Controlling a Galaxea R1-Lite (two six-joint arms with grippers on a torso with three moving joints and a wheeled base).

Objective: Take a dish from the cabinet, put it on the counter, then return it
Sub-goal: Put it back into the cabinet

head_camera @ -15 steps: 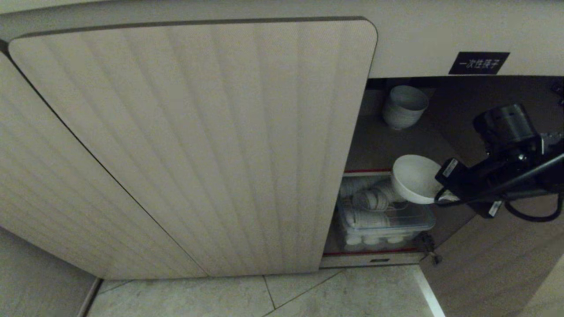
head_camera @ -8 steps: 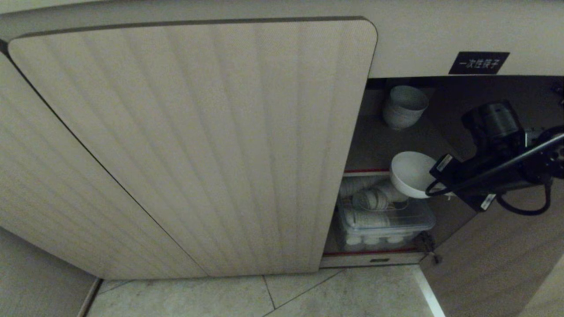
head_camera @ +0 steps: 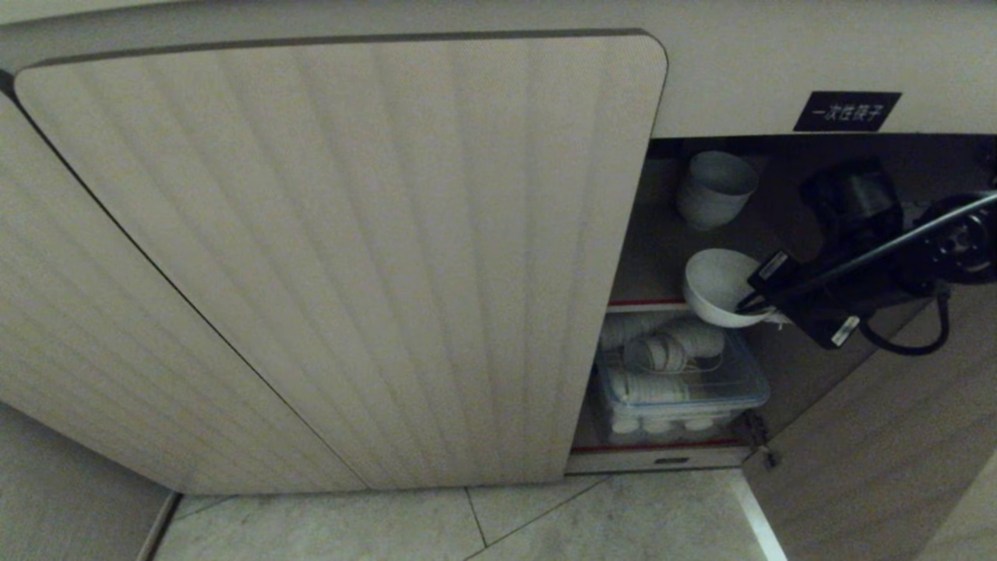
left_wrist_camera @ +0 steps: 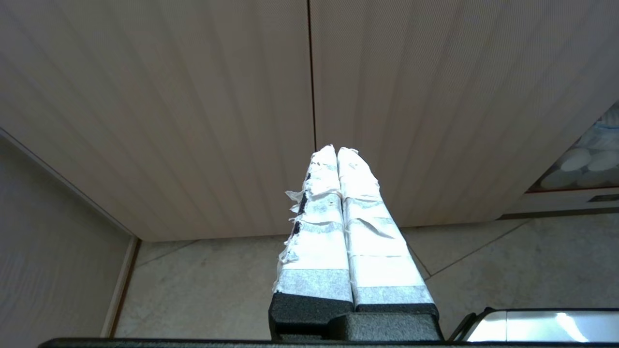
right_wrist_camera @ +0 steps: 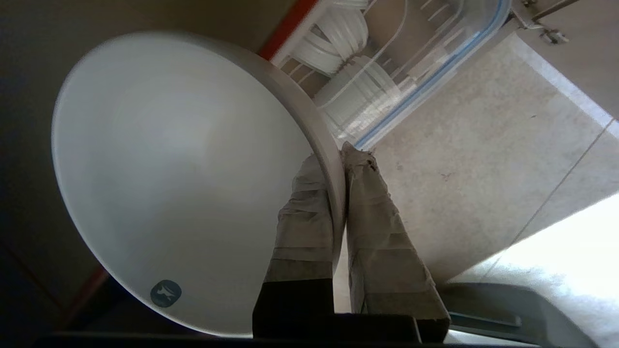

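Bowl (head_camera: 715,287): pinched by its rim in the right gripper (right_wrist_camera: 341,159), at the cabinet (head_camera: 701,234) opening above the red-edged shelf (head_camera: 650,302). Left gripper (left_wrist_camera: 337,154): fingers closed, empty, parked. Handling: keep level; set down gently behind the shelf edge before releasing.

Robot body: black arm hardware, tape-wrapped jaws.
Right arm (head_camera: 872,257) is black, with a cylindrical housing, looping black cable and small white stickers; both sets of jaws are black blocks bound in frayed white tape.
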